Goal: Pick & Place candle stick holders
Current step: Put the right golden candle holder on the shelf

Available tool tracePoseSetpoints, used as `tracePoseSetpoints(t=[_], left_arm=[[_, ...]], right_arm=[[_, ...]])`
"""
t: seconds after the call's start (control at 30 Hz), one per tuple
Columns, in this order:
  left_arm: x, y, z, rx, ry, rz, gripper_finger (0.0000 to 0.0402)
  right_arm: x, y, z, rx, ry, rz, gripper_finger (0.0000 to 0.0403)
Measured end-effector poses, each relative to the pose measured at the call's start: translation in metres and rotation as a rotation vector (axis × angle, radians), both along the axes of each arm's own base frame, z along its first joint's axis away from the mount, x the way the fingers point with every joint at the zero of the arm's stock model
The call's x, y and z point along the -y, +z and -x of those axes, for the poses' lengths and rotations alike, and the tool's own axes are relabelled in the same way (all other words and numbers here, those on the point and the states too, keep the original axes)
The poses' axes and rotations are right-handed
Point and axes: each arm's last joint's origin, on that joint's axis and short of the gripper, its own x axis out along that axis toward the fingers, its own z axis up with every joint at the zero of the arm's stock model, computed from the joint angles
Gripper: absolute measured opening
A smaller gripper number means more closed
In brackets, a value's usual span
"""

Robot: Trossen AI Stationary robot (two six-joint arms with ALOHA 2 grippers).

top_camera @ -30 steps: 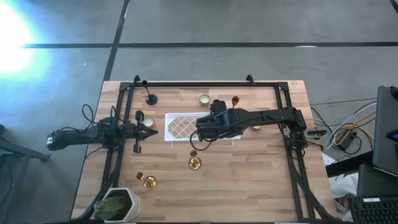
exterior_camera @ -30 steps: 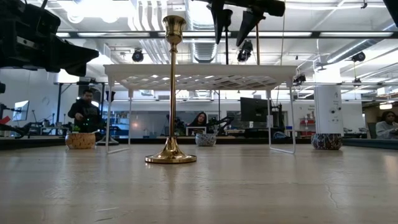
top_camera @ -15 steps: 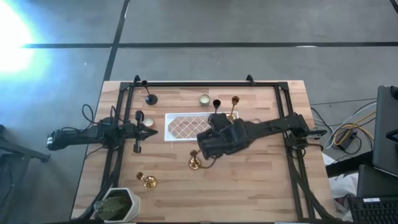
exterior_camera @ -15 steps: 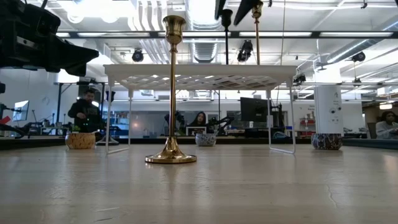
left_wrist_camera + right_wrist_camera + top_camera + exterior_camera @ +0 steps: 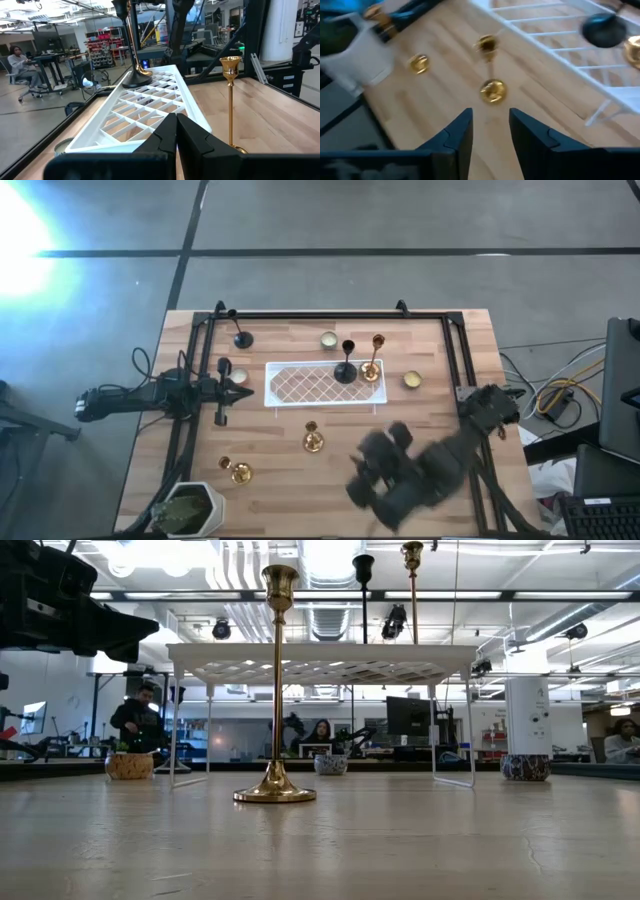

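Standing upright on the wood just in front of the white lattice tray (image 5: 322,383), the nearest gold holder (image 5: 313,441) keeps its long axis vertical — base down, cup up. It lies ahead of the right gripper (image 5: 489,131), whose two dark fingers stand apart with nothing between them. A black holder (image 5: 345,370) and another gold one (image 5: 370,369) stand on the tray's right end. Farther left, a black holder (image 5: 242,338) waits near the far edge and gold pieces (image 5: 240,472) sit toward the near-left corner. The left gripper (image 5: 176,137) hangs clenched and empty beside the tray's left end. My guess — the right arm is nearer, with open table around the gold stem.
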Motion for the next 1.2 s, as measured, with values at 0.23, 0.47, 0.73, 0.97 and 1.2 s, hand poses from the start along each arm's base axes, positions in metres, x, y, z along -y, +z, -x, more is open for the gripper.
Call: tracePoseSetpoints(t=[0.23,0.47,0.73,0.97,1.2], left_arm=[[0.0,0.0,0.0,0.0,0.0,0.0,0.0014],[0.0,0.0,0.0,0.0,0.0,0.0,0.0014],[0.0,0.0,0.0,0.0,-0.001,0.0,0.0014],[0.0,0.0,0.0,0.0,0.0,0.0,0.0014],[0.0,0.0,0.0,0.0,0.0,0.0,0.0014]], right_arm=[[-0.045,-0.044,0.022,0.055,0.115,0.238,0.0096],[-0.04,-0.115,0.011,0.063,0.061,0.337,0.0078],[-0.023,-0.156,-0.001,0.073,0.032,0.383,0.0075],[-0.014,-0.176,-0.015,0.143,0.029,0.443,0.0116],[0.009,-0.193,-0.045,0.229,0.039,0.478,0.0172]])
